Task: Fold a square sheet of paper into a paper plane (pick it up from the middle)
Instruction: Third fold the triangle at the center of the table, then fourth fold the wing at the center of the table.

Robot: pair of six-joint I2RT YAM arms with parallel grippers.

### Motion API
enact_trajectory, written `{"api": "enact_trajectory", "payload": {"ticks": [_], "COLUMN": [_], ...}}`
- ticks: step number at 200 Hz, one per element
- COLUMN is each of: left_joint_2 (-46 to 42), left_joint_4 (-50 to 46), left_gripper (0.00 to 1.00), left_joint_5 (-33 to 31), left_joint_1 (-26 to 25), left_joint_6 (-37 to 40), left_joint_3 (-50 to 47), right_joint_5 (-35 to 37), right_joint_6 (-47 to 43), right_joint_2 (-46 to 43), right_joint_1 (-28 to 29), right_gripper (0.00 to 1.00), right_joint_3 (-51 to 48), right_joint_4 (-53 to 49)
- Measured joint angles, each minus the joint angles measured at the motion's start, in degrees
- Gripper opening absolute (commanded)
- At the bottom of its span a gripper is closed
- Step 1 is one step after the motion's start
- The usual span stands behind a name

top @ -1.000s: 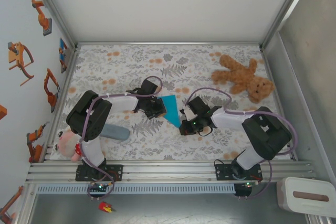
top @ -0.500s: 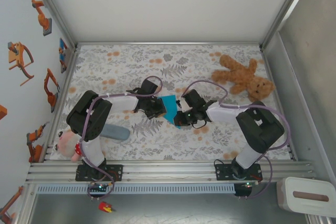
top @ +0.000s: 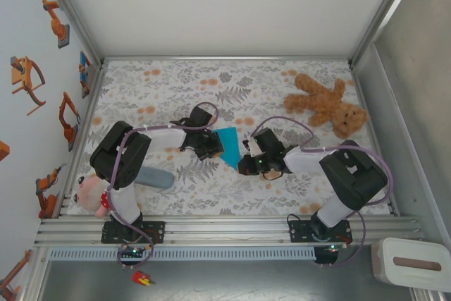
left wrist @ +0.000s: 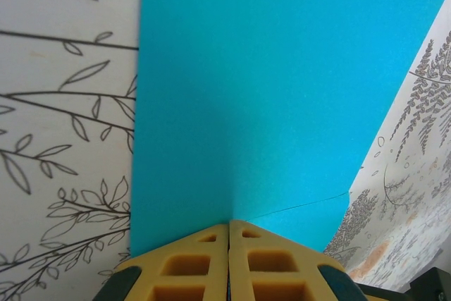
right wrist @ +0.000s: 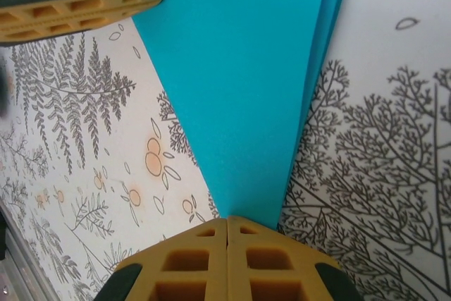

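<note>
My right claw (right wrist: 227,227) is still shut on the paper (top: 229,143) — its pointed blue wedge shows partly hidden on the tabletop (top: 155,89), left of the teddy bear (top: 325,107). Both claws are clenched on it — my left claw (left wrist: 228,234) on the side away from the bear. I judge that crease pressed.

Overhead camera looks down; close wrist cameras share the paper (left wrist: 282,103).
</note>
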Motion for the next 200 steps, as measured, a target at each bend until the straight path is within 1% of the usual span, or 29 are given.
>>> {"api": "enact_trajectory", "payload": {"ticks": [26, 67, 85, 108, 123, 134, 151, 164, 184, 200], "left_joint_2": [0.1, 0.1, 0.1, -0.2, -1.0, -2.0, -4.2, -6.5, -9.6, -11.2], "left_joint_4": [-0.1, -0.3, -0.5, -0.2, 0.3, 1.0, 3.1, 5.0, 7.3, 8.7], "left_gripper": [0.07, 0.07, 0.09, 0.16, 0.21, 0.22, 0.27, 0.30, 0.38, 0.42], "left_joint_5": [0.1, 0.2, 0.4, 0.7, 0.9, 1.0, 0.9, 0.5, -0.5, -1.4], "left_joint_1": [0.0, 0.0, 0.0, 0.0, 0.0, 0.0, 0.1, 0.1, 0.2, 0.5], "left_joint_6": [0.0, 0.0, 0.0, -0.2, -0.6, -1.4, -2.3, -3.2, -4.9, -6.3], "left_joint_3": [0.1, 0.3, 0.5, 0.7, 0.7, 0.7, 0.2, -1.3, -5.1, -8.3], "right_joint_5": [-0.1, 0.3, 0.9, 2.5, 3.3, 3.6, 3.9, 4.1, 4.3, 4.7], "right_joint_6": [0.4, 0.4, 0.4, 0.7, 1.2, 1.7, 2.9, 4.1, 5.8, 6.8], "right_joint_2": [-2.3, -5.7, -6.8, -7.4, -7.4, -7.2, -5.6, -3.6, -0.8, 1.0], "right_joint_1": [0.0, -0.2, -0.3, -0.3, -0.3, -0.3, -0.3, -0.3, -0.3, -0.3], "right_gripper": [0.00, 0.00, 0.00, 0.00, 0.03, 0.06, 0.10, 0.11, 0.13, 0.14], "right_joint_3": [-2.3, -3.4, -2.6, 0.7, 3.1, 4.6, 6.7, 7.6, 8.0, 8.3], "right_joint_4": [0.0, -5.3, -8.5, -10.4, -10.2, -9.8, -8.5, -7.0, -5.4, -5.0]}}
